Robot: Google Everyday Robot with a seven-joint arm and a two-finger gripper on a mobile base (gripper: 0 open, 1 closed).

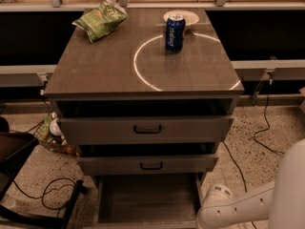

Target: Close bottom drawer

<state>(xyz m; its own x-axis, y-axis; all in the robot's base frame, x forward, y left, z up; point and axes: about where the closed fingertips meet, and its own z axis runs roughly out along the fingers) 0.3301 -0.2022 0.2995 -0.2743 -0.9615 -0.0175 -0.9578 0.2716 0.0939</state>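
- bottom drawer [147, 199]: front and handle cut off by the lower edge
- white arm [238, 208], near right, runs off the lower and right edges; the gripper lies beyond them, unseen

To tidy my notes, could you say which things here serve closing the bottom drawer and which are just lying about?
Job: bottom drawer, pulled out; robot arm, lower right; gripper, out of view.
Lying about: blue can, white plate, green bag, all on the cabinet top.
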